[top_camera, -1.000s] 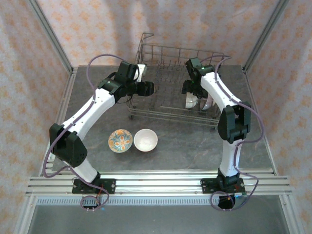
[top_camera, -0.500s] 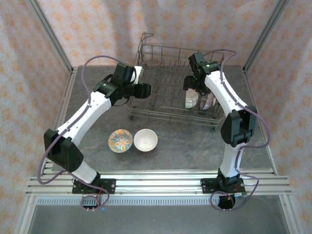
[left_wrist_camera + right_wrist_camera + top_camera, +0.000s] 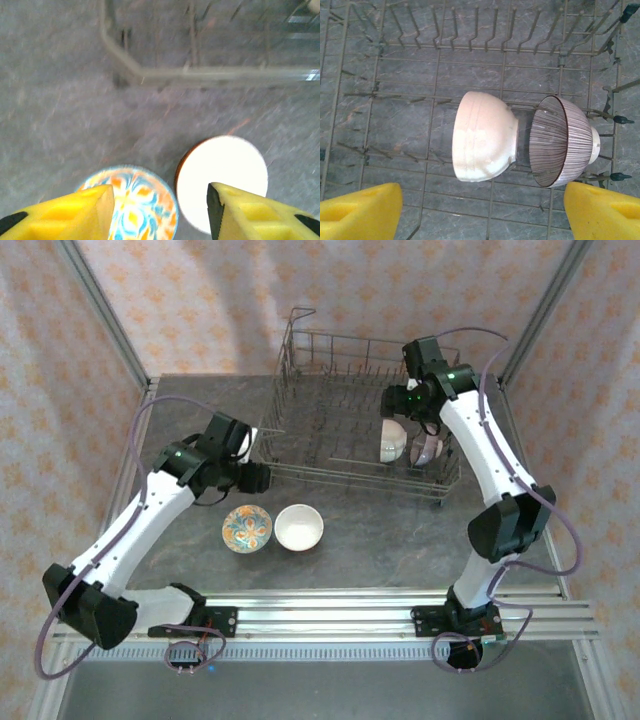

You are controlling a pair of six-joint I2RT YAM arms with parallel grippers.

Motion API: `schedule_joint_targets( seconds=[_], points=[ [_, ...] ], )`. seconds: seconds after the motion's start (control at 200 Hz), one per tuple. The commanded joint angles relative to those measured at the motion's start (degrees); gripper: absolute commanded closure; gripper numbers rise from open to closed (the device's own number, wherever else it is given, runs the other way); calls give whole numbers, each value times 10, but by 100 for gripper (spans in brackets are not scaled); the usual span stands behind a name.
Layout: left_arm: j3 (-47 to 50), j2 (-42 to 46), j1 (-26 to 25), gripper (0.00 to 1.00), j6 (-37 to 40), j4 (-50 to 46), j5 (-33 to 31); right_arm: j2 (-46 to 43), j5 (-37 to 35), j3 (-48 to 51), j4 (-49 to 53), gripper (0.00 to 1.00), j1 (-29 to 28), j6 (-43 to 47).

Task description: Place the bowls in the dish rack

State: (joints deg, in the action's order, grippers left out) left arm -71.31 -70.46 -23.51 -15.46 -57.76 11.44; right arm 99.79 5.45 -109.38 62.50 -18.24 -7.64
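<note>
Grey mottled table (image 3: 380, 540) sits inside pink patterned curtain walls. The left wrist view is smeared, so the dish rack (image 3: 352, 477) shows there as one blurred corner, and the yellow fingers (image 3: 75, 215) cut off the floral bowl (image 3: 135, 200) and the edge of the white bowl (image 3: 222, 175). From above, the right arm covers part of the rack.

The rack holds two bowls on their sides at its right end, a small gap between them: a cream-pink bowl (image 3: 482, 142) and a striped mauve bowl (image 3: 555, 147). Two more rest on the table before the rack, side by side.

The left gripper (image 3: 160, 200) hovers above those, jaws apart and empty. The right gripper (image 3: 482, 210) hangs over the racked pair, spread wide, gripping nothing.
</note>
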Motion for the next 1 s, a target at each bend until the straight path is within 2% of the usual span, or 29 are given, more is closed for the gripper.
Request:
schedule_joint_targets(
  seconds=[0.0,0.24,0.52,0.671,0.856,0.996],
  points=[
    [47,18,13,50,-23,-67,-18,-17,17,18,-2,16,-6,19],
    [77,-10,24,53,10,-76,10,-45,38,55,-18,16,-9,27],
    [15,-122,51,55,74,-121,-60,-91,39,117,-31,16,-8,29],
    [5,-145,73,57,95,-107,-42,-96,42,125,-32,16,-9,31],
    [14,-175,77,63,116,-97,-16,-83,51,111,-30,16,-8,30],
    [26,-185,78,64,129,-85,-13,-76,55,103,-29,16,-9,30]
  ],
)
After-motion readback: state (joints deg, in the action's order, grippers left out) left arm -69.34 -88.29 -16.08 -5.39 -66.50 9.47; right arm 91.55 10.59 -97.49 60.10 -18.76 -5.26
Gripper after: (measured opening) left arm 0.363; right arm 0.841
